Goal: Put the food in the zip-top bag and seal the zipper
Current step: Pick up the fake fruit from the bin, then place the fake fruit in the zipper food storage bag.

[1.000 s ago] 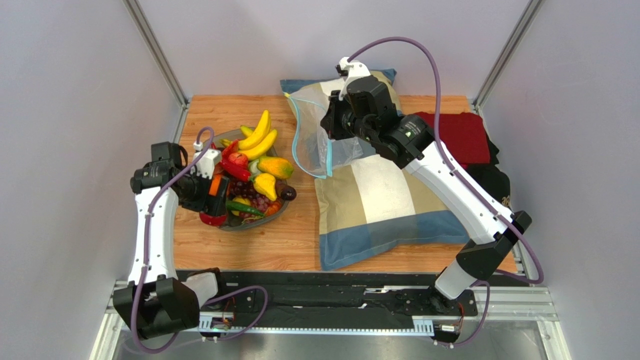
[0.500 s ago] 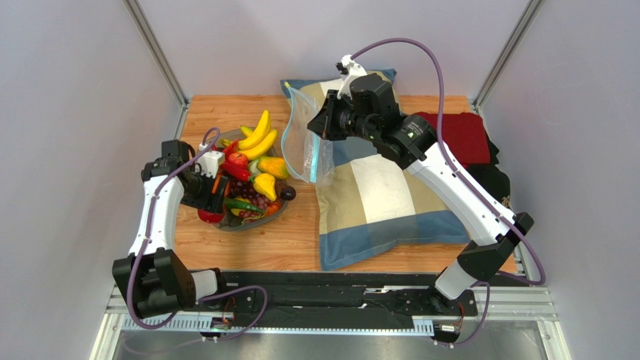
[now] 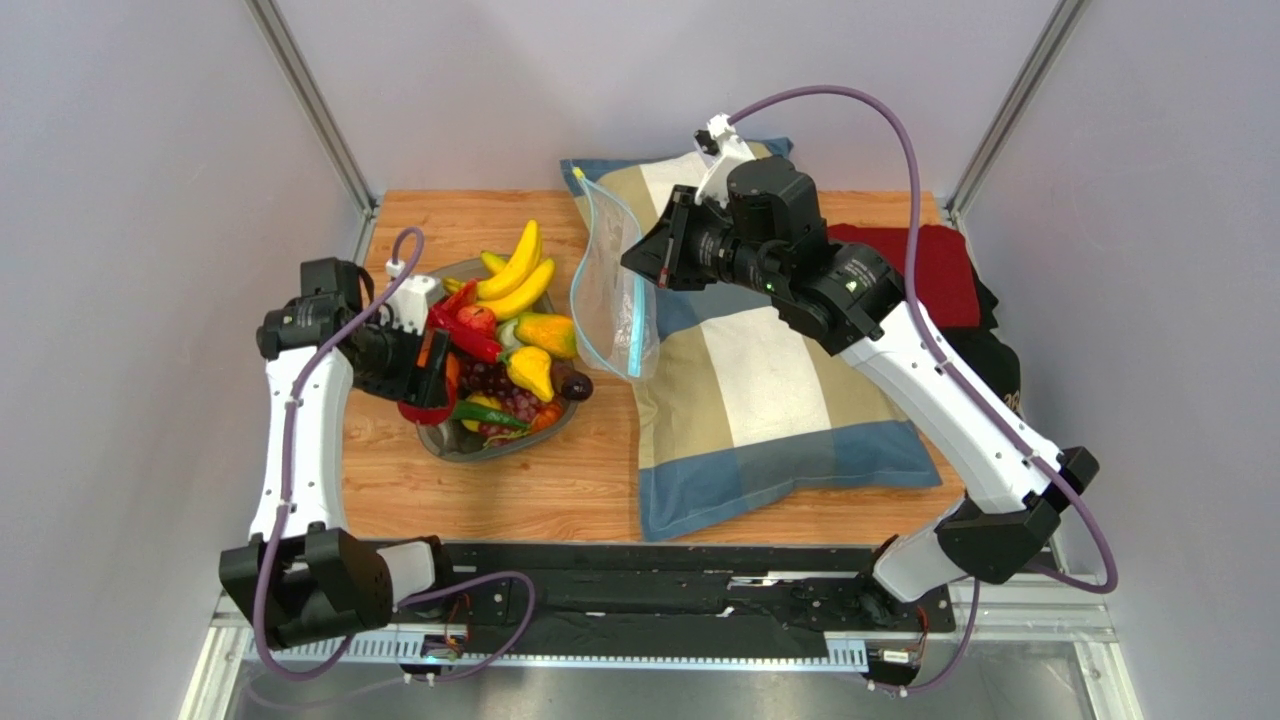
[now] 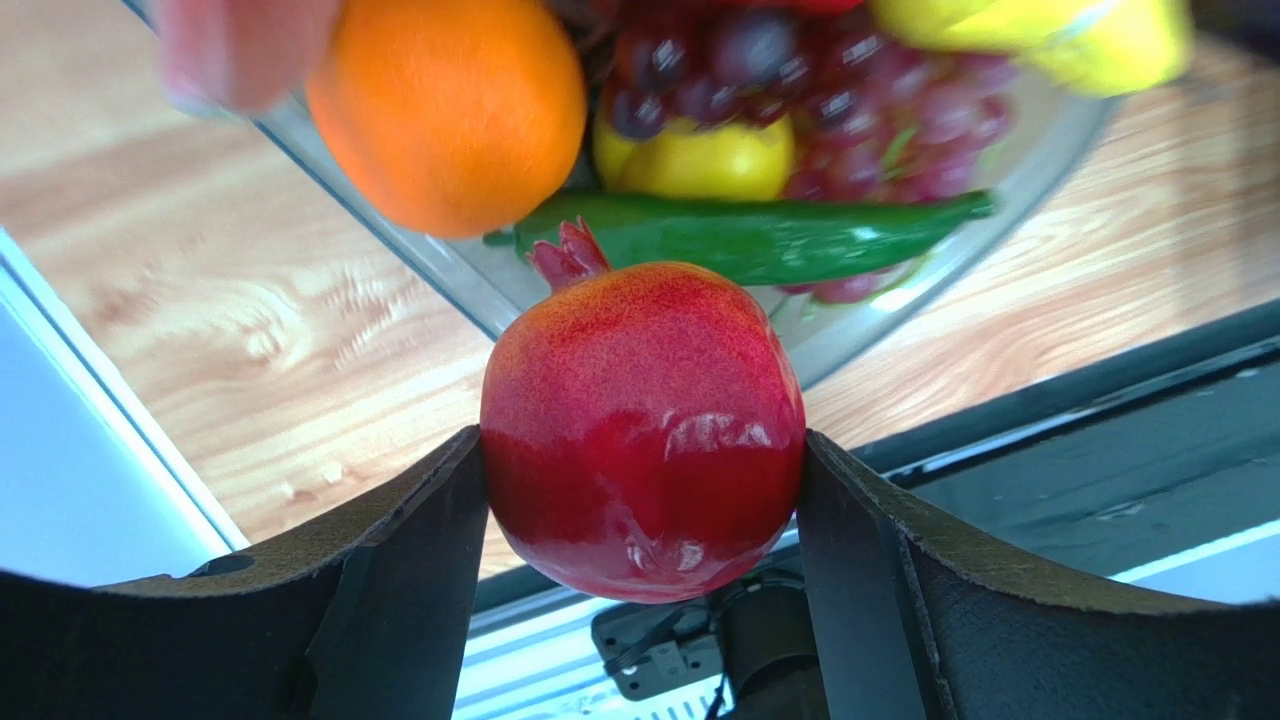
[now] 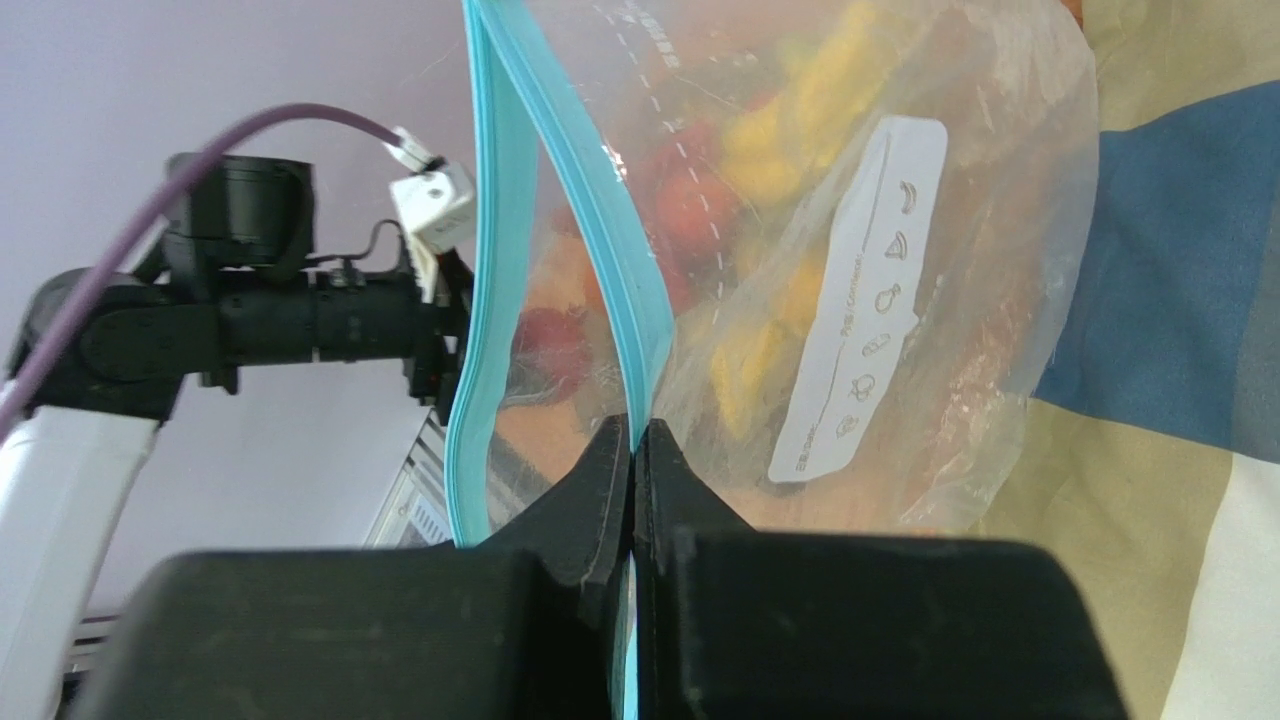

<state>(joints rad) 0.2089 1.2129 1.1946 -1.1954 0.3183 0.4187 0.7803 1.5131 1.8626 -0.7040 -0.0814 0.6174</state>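
My left gripper (image 3: 427,378) is shut on a red pomegranate (image 4: 643,428) and holds it just above the near-left rim of the clear dish (image 3: 484,449). The dish holds the other food: bananas (image 3: 519,270), grapes (image 3: 504,393), an orange (image 4: 446,98) and a green chilli (image 4: 751,233). My right gripper (image 3: 649,267) is shut on the light-blue zipper (image 5: 496,225) of the zip-top bag (image 3: 609,308) and holds it upright at the pillow's left edge. The mouth gapes open. The bag's white label (image 5: 864,300) faces the right wrist camera. I see no food in the bag.
A striped pillow (image 3: 766,390) covers the middle and right of the wooden table (image 3: 496,495). A red cloth (image 3: 924,270) and a black one (image 3: 984,360) lie at the far right. Grey walls close in both sides.
My left gripper has lifted the pomegranate off the dish's near-left side. My right arm has raised the upright bag a little and shifted slightly left.
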